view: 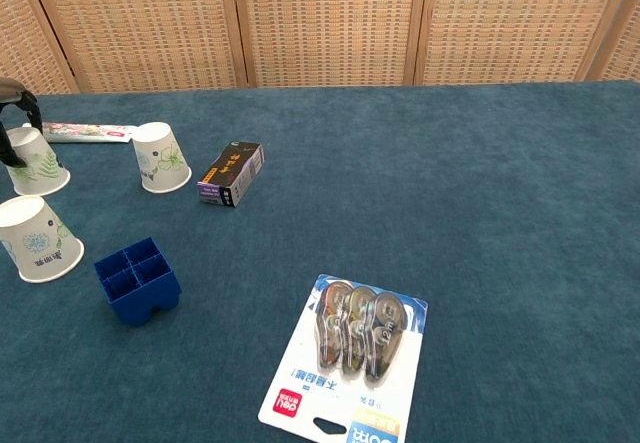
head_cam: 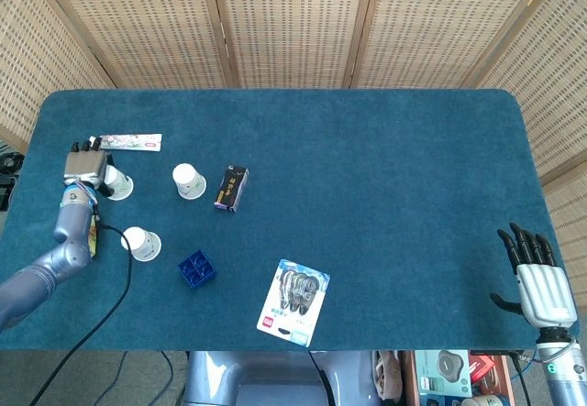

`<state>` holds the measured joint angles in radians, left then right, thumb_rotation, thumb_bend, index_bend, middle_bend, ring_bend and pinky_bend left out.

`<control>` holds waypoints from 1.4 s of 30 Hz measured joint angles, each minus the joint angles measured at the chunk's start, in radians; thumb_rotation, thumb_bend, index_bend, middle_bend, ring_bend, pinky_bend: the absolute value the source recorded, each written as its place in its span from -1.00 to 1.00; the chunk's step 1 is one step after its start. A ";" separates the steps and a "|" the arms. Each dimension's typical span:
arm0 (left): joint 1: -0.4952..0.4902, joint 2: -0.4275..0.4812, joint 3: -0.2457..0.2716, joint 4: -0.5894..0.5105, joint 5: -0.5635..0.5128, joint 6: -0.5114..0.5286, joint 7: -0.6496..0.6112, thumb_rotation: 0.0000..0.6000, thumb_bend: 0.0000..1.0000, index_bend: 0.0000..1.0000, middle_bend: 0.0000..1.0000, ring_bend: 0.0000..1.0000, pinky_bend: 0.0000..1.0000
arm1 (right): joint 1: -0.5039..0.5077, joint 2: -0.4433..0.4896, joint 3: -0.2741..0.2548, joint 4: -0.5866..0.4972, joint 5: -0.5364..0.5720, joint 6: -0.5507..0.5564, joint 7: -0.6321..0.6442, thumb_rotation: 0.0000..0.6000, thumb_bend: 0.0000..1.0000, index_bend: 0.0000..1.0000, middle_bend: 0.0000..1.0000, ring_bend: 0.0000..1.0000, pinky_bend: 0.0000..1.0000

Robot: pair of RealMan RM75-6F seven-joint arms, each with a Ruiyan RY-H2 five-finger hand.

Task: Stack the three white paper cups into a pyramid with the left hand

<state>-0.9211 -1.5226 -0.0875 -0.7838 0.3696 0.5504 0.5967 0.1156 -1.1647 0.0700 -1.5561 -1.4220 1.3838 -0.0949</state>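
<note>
Cups are what matter here, three white paper ones standing upside down at the left end of the blue table (head_cam: 367, 149), none stacked yet. The left hand (head_cam: 83, 164) sits over the far-left cup (head_cam: 116, 182), fingers wrapped about its far side; whether it truly grips or only touches I cannot tell, since the chest view catches just a dark finger and thumb on either side of the cup. Outward from there, the middle cup (head_cam: 189, 181) stands to the right, near a small dark box (head_cam: 231, 188), and the front cup (head_cam: 141, 243) stands nearer the robot, with a blue tray (head_cam: 196, 268) just beyond it. A flat printed packet (head_cam: 129, 141) lies behind the hand, and a black cable (head_cam: 110, 278) trails past the front cup. The risks, as I judge them: thin paper crushes under a firm squeeze, or slips from a loose one — either would spoil the stack. A sweep toward the others could knock the front cup, and the cable might drag it. The right hand (head_cam: 536, 282) hangs at the table's right edge, fingers spread, holding nothing. A card of correction tapes (head_cam: 295, 301) lies well apart.
</note>
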 measured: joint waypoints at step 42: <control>-0.007 0.010 -0.059 -0.245 0.171 0.182 -0.059 1.00 -0.49 -0.12 -1.00 -1.00 -1.00 | -0.008 0.012 -0.002 -0.008 -0.013 0.019 0.030 1.00 -0.81 -1.00 -1.00 -1.00 -1.00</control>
<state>-0.9281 -1.5130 -0.1470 -1.0286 0.5401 0.7327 0.5374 0.1073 -1.1529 0.0683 -1.5637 -1.4349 1.4032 -0.0649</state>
